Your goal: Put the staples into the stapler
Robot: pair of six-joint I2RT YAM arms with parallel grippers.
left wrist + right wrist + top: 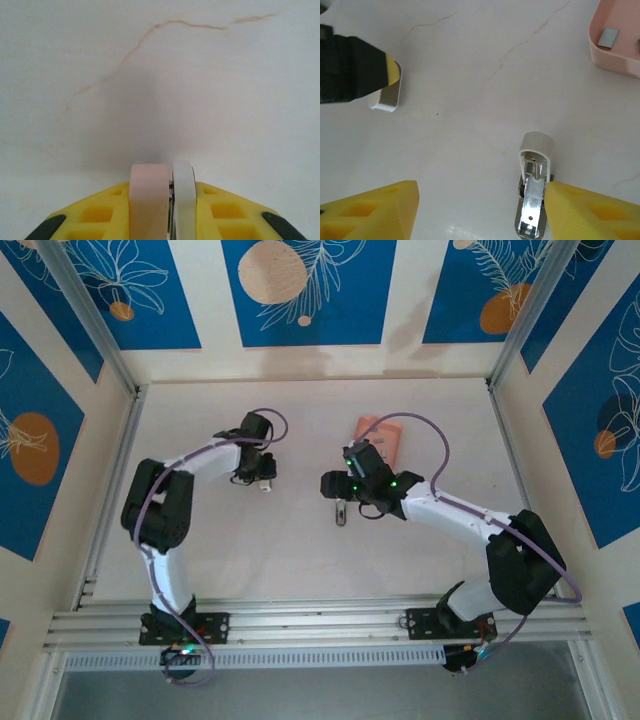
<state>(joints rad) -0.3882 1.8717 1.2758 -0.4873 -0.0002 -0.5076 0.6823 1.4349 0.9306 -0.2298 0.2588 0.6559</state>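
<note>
The stapler (534, 200) lies open on the white table, its white lid raised and its bare metal channel showing. It sits just inside the right finger of my open right gripper (480, 215), and in the top view the stapler (341, 512) is below that gripper (338, 488). A grey strip of staples (608, 37) lies in the salmon-pink tray (612, 64). My left gripper (170, 200) is shut on a small pink-and-white piece (150, 197) with metal glinting between its halves. Its white end (385, 97) pokes out in the right wrist view.
The pink tray (372, 426) stands at the back of the table, partly behind the right wrist. Blue patterned walls and aluminium rails enclose the table. My left gripper (263, 482) hovers left of centre, well apart from the stapler.
</note>
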